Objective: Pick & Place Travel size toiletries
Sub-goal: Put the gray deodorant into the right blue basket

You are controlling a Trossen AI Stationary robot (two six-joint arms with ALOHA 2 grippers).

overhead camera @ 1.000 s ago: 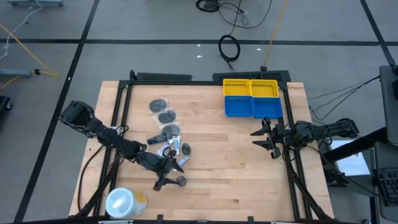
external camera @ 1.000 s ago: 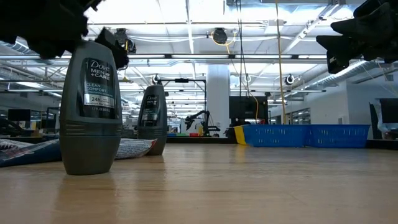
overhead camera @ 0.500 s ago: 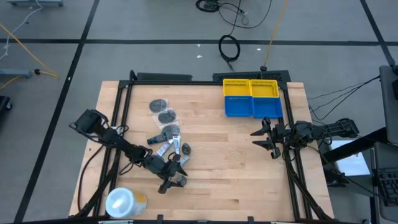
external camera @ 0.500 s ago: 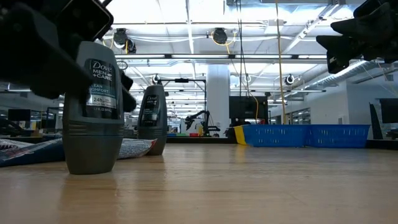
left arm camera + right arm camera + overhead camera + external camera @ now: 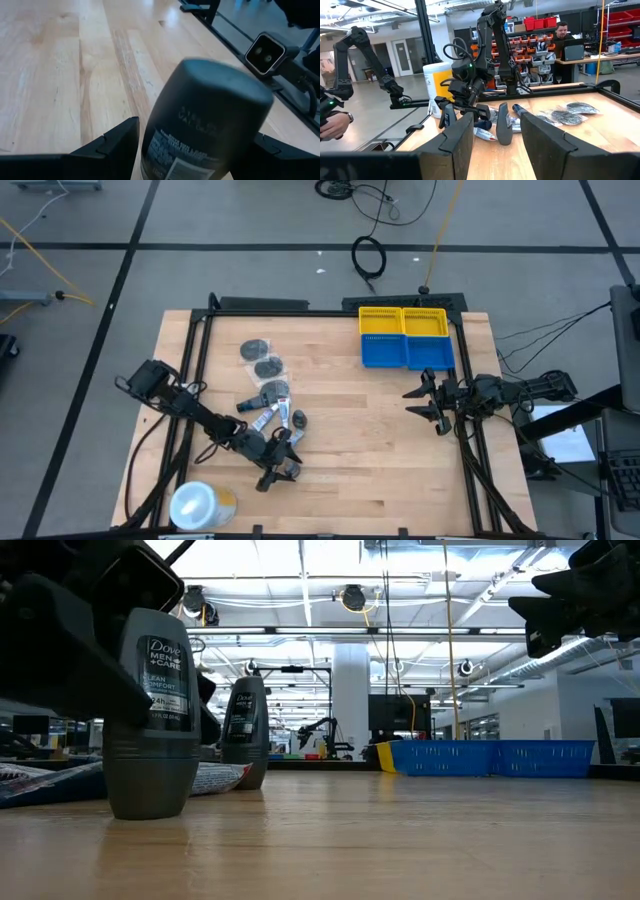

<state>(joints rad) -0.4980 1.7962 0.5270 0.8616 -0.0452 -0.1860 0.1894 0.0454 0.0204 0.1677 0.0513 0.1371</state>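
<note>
A dark grey deodorant stick (image 5: 150, 715) stands upright on its base near the table's front left. My left gripper (image 5: 283, 470) is open, slanting down from the left. Its two fingers (image 5: 117, 142) stand on either side of the stick's upper body (image 5: 205, 115), with a narrow gap showing at one finger. A second stick (image 5: 243, 730) stands farther back. Small tubes (image 5: 272, 418) and dark round flat pieces (image 5: 262, 358) lie on the table's left half. My right gripper (image 5: 425, 405) waits open at the right edge, clear of everything.
A blue-and-yellow bin (image 5: 405, 337) stands at the far right of the table. A large white-and-yellow tub (image 5: 200, 505) stands at the near left corner. Bare wood lies between the toiletries and the right arm. A person (image 5: 562, 32) sits at a desk beyond the table.
My left gripper has come down from above the near deodorant stick until its fingers stand on either side of the stick's body, with its opening unchanged. The stick still stands upright.
</note>
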